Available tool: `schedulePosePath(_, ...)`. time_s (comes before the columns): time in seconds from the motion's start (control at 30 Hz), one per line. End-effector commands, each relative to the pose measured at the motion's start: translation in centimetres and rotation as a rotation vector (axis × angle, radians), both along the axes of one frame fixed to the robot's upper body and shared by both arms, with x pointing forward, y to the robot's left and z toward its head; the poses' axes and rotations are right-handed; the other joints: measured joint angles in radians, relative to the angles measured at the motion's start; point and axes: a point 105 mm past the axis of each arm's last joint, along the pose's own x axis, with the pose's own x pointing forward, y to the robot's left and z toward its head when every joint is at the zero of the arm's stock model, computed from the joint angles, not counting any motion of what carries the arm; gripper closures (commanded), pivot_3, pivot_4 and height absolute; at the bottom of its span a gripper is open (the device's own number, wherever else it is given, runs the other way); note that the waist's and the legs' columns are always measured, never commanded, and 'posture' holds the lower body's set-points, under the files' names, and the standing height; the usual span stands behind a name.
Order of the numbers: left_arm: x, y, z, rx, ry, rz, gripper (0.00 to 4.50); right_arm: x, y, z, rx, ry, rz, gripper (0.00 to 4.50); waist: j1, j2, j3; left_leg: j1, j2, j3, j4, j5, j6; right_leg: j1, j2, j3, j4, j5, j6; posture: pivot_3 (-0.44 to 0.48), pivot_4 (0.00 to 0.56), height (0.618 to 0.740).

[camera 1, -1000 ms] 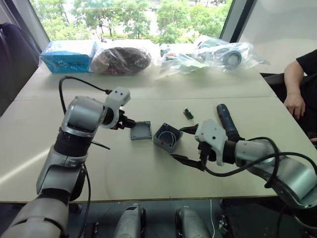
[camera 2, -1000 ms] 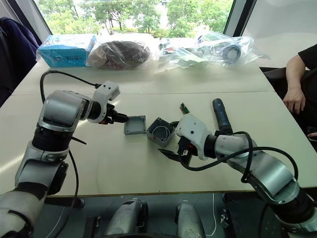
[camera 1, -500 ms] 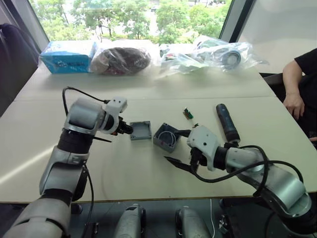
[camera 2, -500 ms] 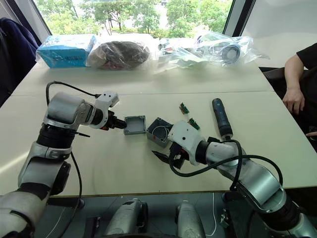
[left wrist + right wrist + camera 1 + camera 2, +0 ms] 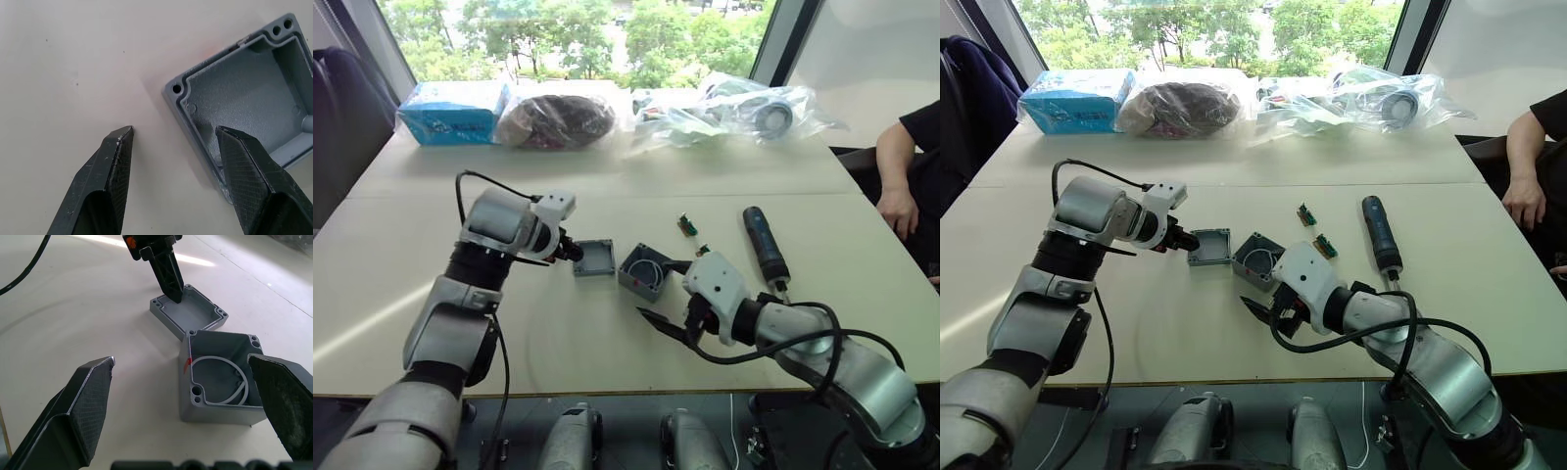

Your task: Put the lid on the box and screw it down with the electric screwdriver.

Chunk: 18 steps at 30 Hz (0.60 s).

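Note:
The shallow grey lid (image 5: 594, 257) lies hollow side up on the table, with the deeper grey box (image 5: 644, 271) just to its right, open and showing a white wire. My left gripper (image 5: 173, 129) is open and straddles the lid's left wall (image 5: 195, 132), one finger over the hollow and one over the table. Open wide, my right gripper (image 5: 181, 360) sits low at the box's front right, the box (image 5: 220, 382) just ahead of its fingertips. The black electric screwdriver (image 5: 762, 243) rests on the table further right, beyond that arm.
Two small green parts (image 5: 1302, 213) (image 5: 1323, 246) lie between box and screwdriver. A blue carton (image 5: 450, 110) and plastic bags (image 5: 744, 108) line the table's far side. A person's hand (image 5: 898, 206) rests at the right edge. Bare tabletop (image 5: 587, 333) lies in front.
My left gripper has moved down until it straddles the lid's edge. My right gripper has swung left, towards the box's front side. Lid, box and screwdriver stay put.

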Motion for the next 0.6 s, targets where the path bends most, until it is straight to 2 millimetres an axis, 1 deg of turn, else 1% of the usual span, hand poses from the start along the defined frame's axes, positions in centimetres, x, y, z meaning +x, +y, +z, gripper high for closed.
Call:
schedulePosePath(0.03, -0.3, -0.1, -1.5, 0.006, 0.034, 0.001, 3.18, -0.3, -0.2, 1.4, 0.01, -0.064, -0.005, 0.0, -0.001, 0.0, 0.0, 0.0, 0.0, 0.0, 0.0, 0.0, 0.0, 0.0, 0.0, 0.0, 0.0, 0.0, 0.0, 0.0, 0.15, 0.74)
schedulePosePath(0.07, -0.4, -0.1, -1.6, 0.007, 0.035, 0.001, 3.48, -0.3, -0.3, 1.4, 0.009, -0.062, -0.009, 0.0, -0.001, 0.0, 0.0, 0.0, 0.0, 0.0, 0.0, 0.0, 0.0, 0.0, 0.0, 0.0, 0.0, 0.0, 0.0, 0.0, 0.15, 0.74)
schedulePosePath(0.1, -0.4, -0.1, -1.7, 0.005, 0.036, 0.003, 3.91, -0.3, -0.6, 1.4, 0.008, -0.062, -0.015, 0.0, -0.001, 0.0, 0.0, 0.0, 0.0, 0.0, 0.0, 0.0, 0.0, 0.0, 0.0, 0.0, 0.0, 0.0, 0.0, 0.0, 0.15, 0.74)
schedulePosePath(0.13, -0.5, -0.1, -1.8, 0.003, 0.037, 0.004, 4.23, -0.3, -0.8, 1.5, 0.008, -0.062, -0.02, 0.0, -0.001, 0.0, 0.0, 0.0, 0.0, 0.0, 0.0, 0.0, 0.0, 0.0, 0.0, 0.0, 0.0, 0.0, 0.0, 0.0, 0.15, 0.74)
schedulePosePath(0.17, -0.6, -0.1, -1.8, -0.003, 0.039, 0.007, 4.42, -0.2, -1.0, 1.7, 0.017, -0.063, -0.029, 0.0, -0.001, 0.0, 0.0, 0.0, 0.0, 0.0, 0.0, 0.0, 0.0, 0.0, 0.0, 0.0, 0.0, 0.0, 0.0, 0.0, 0.15, 0.74)
schedulePosePath(0.23, -0.5, -0.1, -1.8, -0.023, 0.03, 0.024, 4.42, 0.1, -1.5, 2.4, 0.061, -0.065, -0.046, 0.0, -0.001, 0.0, -0.001, 0.0, 0.0, 0.0, 0.0, 0.0, 0.0, 0.0, 0.0, 0.0, 0.0, 0.0, 0.0, 0.0, 0.15, 0.74)
schedulePosePath(0.3, 0.1, 0.5, -1.2, -0.025, -0.04, 0.021, 4.42, 0.4, -1.4, 3.9, 0.185, -0.064, -0.057, 0.0, -0.001, 0.0, -0.001, 0.0, 0.0, 0.0, 0.0, 0.0, 0.0, 0.0, 0.0, 0.0, 0.0, 0.0, 0.0, 0.0, 0.15, 0.74)
schedulePosePath(0.37, 1.7, 1.3, 0.4, -0.024, -0.211, -0.009, 4.42, 0.7, -1.5, 5.0, 0.285, -0.05, -0.064, 0.0, -0.003, 0.0, -0.001, 0.002, 0.0, 0.0, 0.0, 0.0, 0.0, 0.002, 0.0, 0.0, 0.0, 0.0, 0.0, 0.0, 0.15, 0.74)
schedulePosePath(0.4, 2.2, 1.5, 1.0, -0.033, -0.264, -0.01, 4.42, 0.8, -1.5, 5.2, 0.308, -0.041, -0.068, 0.0, -0.002, 0.0, -0.001, 0.003, 0.0, 0.0, -0.001, 0.0, 0.0, 0.002, 0.0, 0.0, 0.0, 0.0, 0.0, 0.0, 0.15, 0.74)
schedulePosePath(0.43, 2.5, 1.6, 1.4, -0.04, -0.291, -0.01, 4.42, 0.9, -1.7, 5.3, 0.319, -0.034, -0.072, 0.0, -0.001, 0.0, -0.001, 0.003, 0.001, 0.0, -0.001, 0.0, 0.0, 0.002, 0.0, 0.0, 0.0, 0.001, -0.001, 0.0, 0.15, 0.74)
schedulePosePath(0.5, 2.9, 0.9, 2.6, -0.142, -0.335, -0.025, 4.42, 1.0, -1.8, 5.5, 0.339, -0.016, -0.071, 0.0, 0.0, 0.0, -0.001, 0.002, 0.001, -0.001, -0.001, 0.0, -0.001, 0.001, -0.002, 0.0, 0.0, 0.001, -0.002, 0.0, 0.15, 0.74)
schedulePosePath(0.53, 3.3, 0.2, 4.7, -0.229, -0.422, -0.054, 4.42, 1.8, -2.3, 5.8, 0.385, -0.008, -0.105, 0.0, -0.002, 0.0, -0.001, 0.001, 0.0, -0.001, -0.001, 0.0, -0.001, 0.0, -0.002, 0.0, 0.0, 0.001, -0.002, 0.0, 0.15, 0.74)
schedulePosePath(0.57, 3.7, 0.0, 7.3, -0.314, -0.545, -0.085, 4.42, 3.1, -2.7, 6.4, 0.472, 0.01, -0.156, 0.0, -0.003, 0.0, 0.0, 0.0, 0.0, 0.0, -0.001, 0.0, -0.001, -0.001, -0.003, 0.0, -0.001, 0.001, -0.002, 0.0, 0.15, 0.74)
schedulePosePath(0.6, 3.8, -0.2, 9.1, -0.362, -0.632, -0.104, 4.42, 4.0, -3.1, 6.7, 0.533, 0.03, -0.19, 0.0, -0.005, -0.002, 0.0, -0.002, -0.001, 0.0, -0.001, 0.0, -0.001, -0.003, -0.004, 0.0, -0.001, 0.001, -0.002, 0.0, 0.15, 0.74)
